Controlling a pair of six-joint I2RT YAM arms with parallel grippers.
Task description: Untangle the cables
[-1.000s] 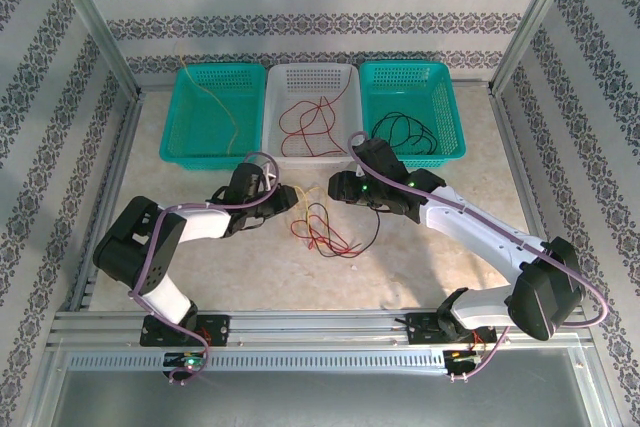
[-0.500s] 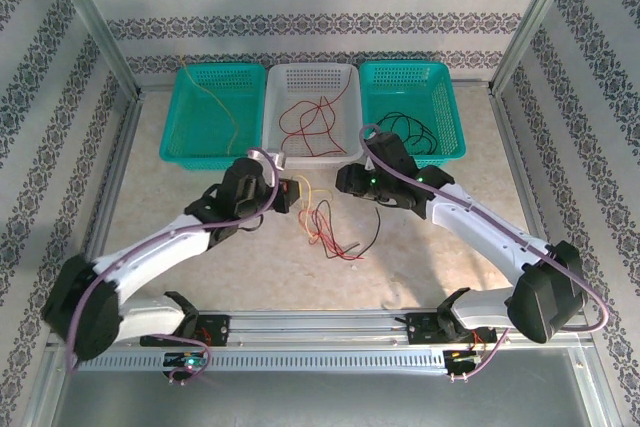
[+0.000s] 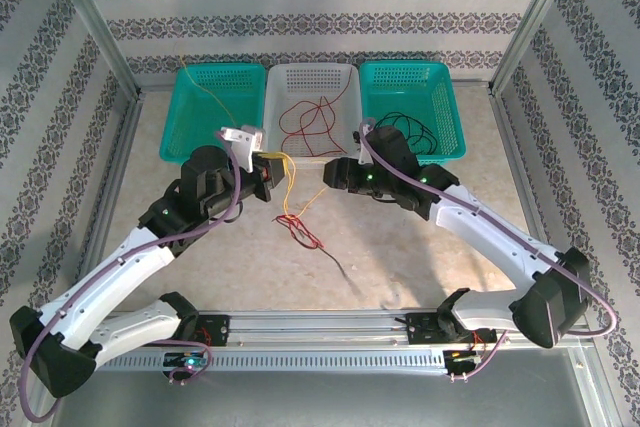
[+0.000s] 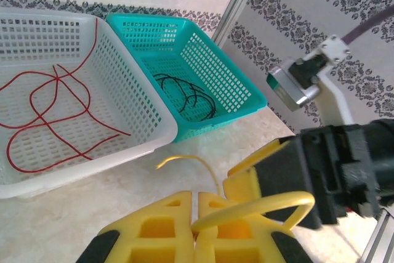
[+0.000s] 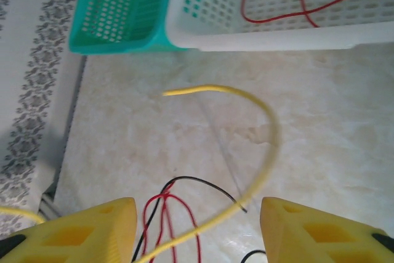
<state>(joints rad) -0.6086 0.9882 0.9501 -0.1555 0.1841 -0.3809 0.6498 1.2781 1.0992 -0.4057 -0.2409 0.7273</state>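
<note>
Our left claw point(image 3: 276, 168) is clenched on the yellow cable point(image 3: 290, 190). In the left wrist view its pads point(image 4: 166, 220) press together with the cable pinched between them. One loop of it bulges toward 3 o'clock and a short free tip curls up toward 12.

The left arm stretches out long from its base at the near edge, running toward 1 o'clock, with the wrist raised above the table point(image 3: 250, 267). From this claw the yellow cable hangs toward 6 o'clock. There it meets a small tangle of red cable point(image 3: 305, 235) and black cable point(image 3: 338, 265) hanging above the table. The black tail trails off toward 5 o'clock.

Our right claw point(image 3: 327, 173) sits just at 3 o'clock of the left one, facing it, released and spread wide. In the right wrist view the yellow cable arcs through the gap between its fingers point(image 5: 80, 232), unclamped. The right arm reaches from its base toward 11 o'clock.

At 12 o'clock of both claws stand three baskets in a row:
- The left teal basket point(image 3: 172, 117) holds a yellow strand.
- The white basket point(image 3: 310, 67) holds red ones.
- The right teal basket point(image 3: 453, 122) holds black ones.
</note>
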